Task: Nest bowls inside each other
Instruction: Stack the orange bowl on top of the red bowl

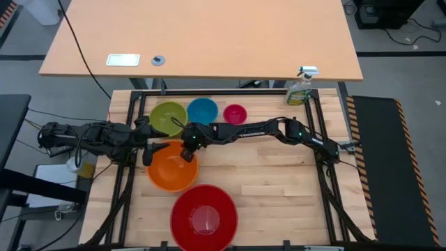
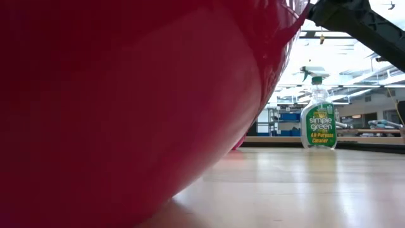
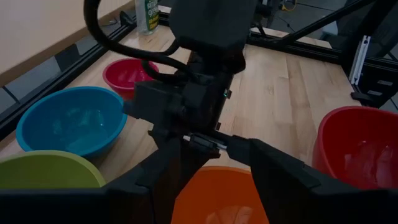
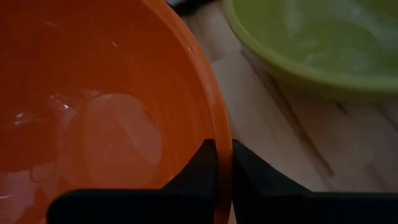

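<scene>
The right hand (image 1: 187, 155) reaches across from the right side and sits at the far rim of the orange bowl (image 1: 171, 169). Its fingers (image 4: 205, 163) are pressed together on that rim — one inside the wall, one outside. The orange bowl rests on the wooden surface (image 1: 279, 174), left of centre.

The left hand (image 1: 155, 151) lies at the orange bowl's far-left edge, just beside the right hand, with its fingers (image 3: 280, 171) spread and gripping nothing.

Positions of the remaining bowls:
- Lime green bowl (image 1: 168, 118) — far of the orange bowl, just beyond both hands.
- Blue bowl (image 1: 203, 111) — immediately right of the lime green bowl.
- Magenta bowl (image 1: 235, 113) — right of the blue bowl, apart from it.
- Red bowl (image 1: 204, 217) — near edge of the surface, to the near right of the orange bowl.

A green spray bottle (image 1: 300, 88) stands at the far right corner.
</scene>
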Robot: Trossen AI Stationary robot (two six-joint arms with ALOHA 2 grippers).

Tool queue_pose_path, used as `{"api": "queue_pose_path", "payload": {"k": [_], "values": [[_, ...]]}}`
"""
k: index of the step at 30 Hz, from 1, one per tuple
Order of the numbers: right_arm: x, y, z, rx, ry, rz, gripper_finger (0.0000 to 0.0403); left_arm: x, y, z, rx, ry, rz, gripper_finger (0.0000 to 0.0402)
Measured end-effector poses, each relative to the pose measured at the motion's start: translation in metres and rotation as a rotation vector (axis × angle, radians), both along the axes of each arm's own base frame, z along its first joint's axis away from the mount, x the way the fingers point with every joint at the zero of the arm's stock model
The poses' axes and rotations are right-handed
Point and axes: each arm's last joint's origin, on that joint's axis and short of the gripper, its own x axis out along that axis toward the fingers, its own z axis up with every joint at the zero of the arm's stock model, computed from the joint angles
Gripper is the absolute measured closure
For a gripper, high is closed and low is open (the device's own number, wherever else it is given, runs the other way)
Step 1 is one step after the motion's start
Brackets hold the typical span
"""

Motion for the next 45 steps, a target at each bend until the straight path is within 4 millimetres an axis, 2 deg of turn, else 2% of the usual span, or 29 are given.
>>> {"api": "queue_pose_path", "payload": {"k": [4,11,19,24,28,35,40,45], "values": [[0.003,-0.002,0.004,0.0,-0.056,0.038,0.0373,-0.003,-0.001,0.002,0.012,-0.006,-0.063,0.0208],[0.003,-0.011,0.021,0.063,-0.131,0.128,0.0374,-0.024,0.001,0.034,0.049,-0.197,-0.132,0.0208],[-0.007,-0.024,0.065,0.063,-0.237,0.189,0.0374,-0.047,0.004,0.042,0.087,-0.336,-0.138,0.0208],[-0.02,-0.022,0.104,0.079,-0.316,0.285,0.0374,-0.055,0.005,0.047,0.083,-0.414,-0.133,0.0208],[-0.032,0.003,0.132,0.114,-0.346,0.446,0.0374,-0.055,0.005,0.047,0.082,-0.413,-0.133,0.0208],[-0.059,0.073,0.148,0.106,-0.202,0.681,0.0373,-0.054,0.005,0.046,0.051,-0.419,-0.126,0.0208],[-0.074,0.119,0.135,0.059,-0.026,0.707,0.037,-0.045,0.004,0.032,-0.02,-0.376,-0.108,0.0208],[-0.069,0.143,0.112,-0.036,0.051,0.651,0.0369,-0.033,0.002,0.022,-0.058,-0.332,-0.086,0.0208]]}}
